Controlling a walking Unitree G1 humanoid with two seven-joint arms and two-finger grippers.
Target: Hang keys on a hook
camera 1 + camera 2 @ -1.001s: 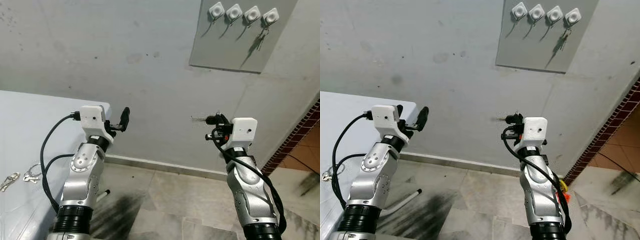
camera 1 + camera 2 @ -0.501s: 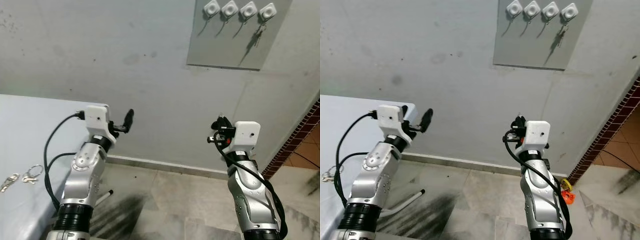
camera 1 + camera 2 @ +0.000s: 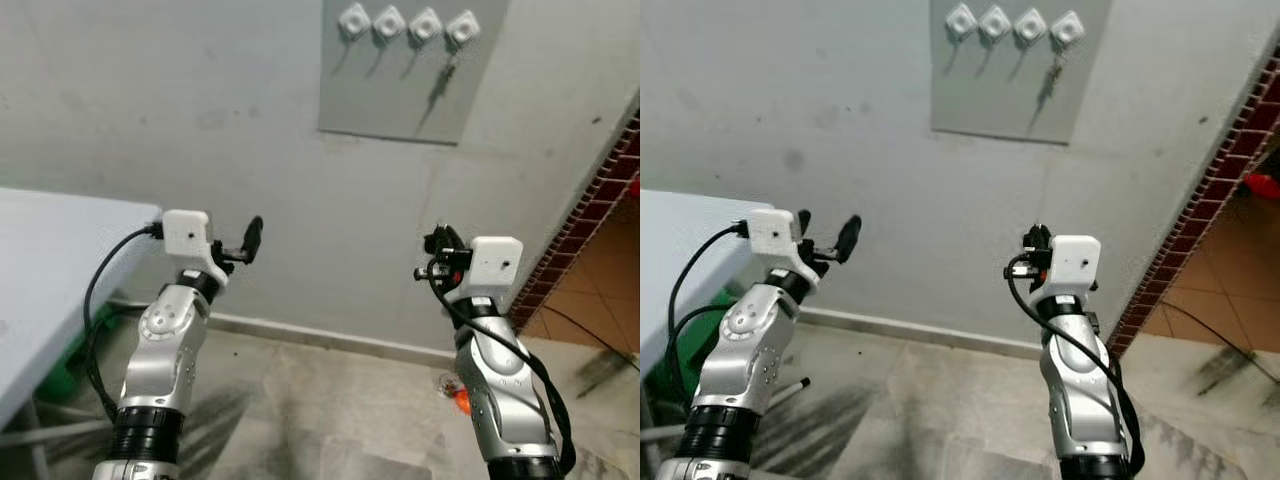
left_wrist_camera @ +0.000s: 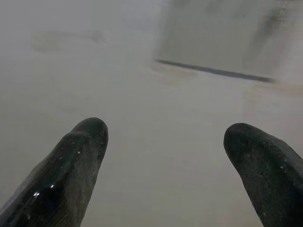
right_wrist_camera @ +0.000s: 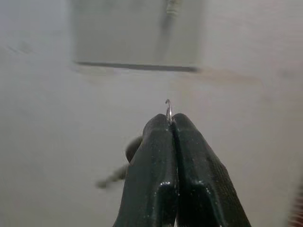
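Left eye view, four hooks (image 3: 405, 22), one hung key (image 3: 446, 68)

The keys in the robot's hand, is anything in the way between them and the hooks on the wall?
Nothing visible is. The right gripper, jaws shut, holds the key ring, and bare wall lies between it and the grey board of hooks above. The rightmost hook already carries keys; the other three look free.

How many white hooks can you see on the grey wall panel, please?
4, in one row along the top of the grey wall panel: first, second, third, and fourth, which already carries hanging keys.
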